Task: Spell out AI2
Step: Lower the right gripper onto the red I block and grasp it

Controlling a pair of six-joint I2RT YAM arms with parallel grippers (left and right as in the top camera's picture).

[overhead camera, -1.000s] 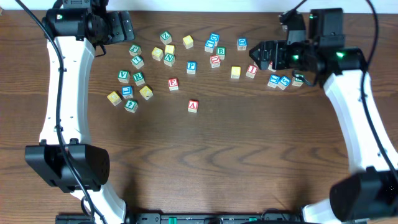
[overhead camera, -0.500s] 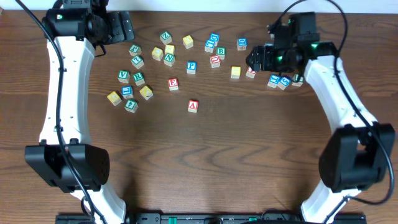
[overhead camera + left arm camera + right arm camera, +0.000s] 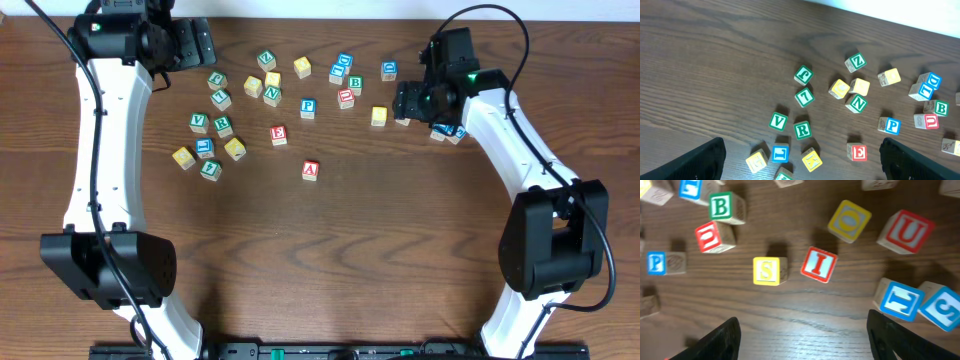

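overhead: a cube sits alone mid-surface, well apart from the scatter. right gripper hangs over the scatter's right end, just beside the yellow s cube. left gripper is at the top-left corner.
left wrist: left jaws spread, nothing between them. green and yellow cubes and the e cube lie below.
right wrist: right jaws spread, empty. i cube lies ahead between them, skewed to the jaw line. the s cube is just beside it, u cube near. square up to the i's faces and drop straight, or a finger may clip the s. can't pick out the 2 cube in any view.
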